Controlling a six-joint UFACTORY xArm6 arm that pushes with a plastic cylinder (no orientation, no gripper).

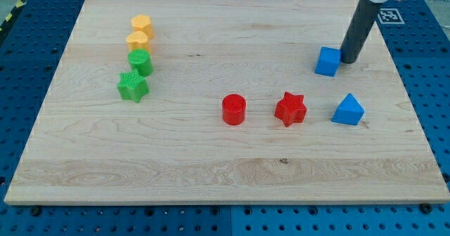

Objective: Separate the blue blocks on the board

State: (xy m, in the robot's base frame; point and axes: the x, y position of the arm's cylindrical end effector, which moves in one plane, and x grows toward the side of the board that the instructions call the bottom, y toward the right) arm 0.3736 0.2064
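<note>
A blue cube sits at the view's upper right of the wooden board. A blue triangular block lies below it and slightly to the right, a clear gap apart. My tip rests on the board right beside the blue cube's right side, touching or nearly touching it. The dark rod rises from there to the view's top right.
A red cylinder and a red star lie left of the blue triangular block. At the view's left stand two yellow blocks, a green cylinder and a green star in a column.
</note>
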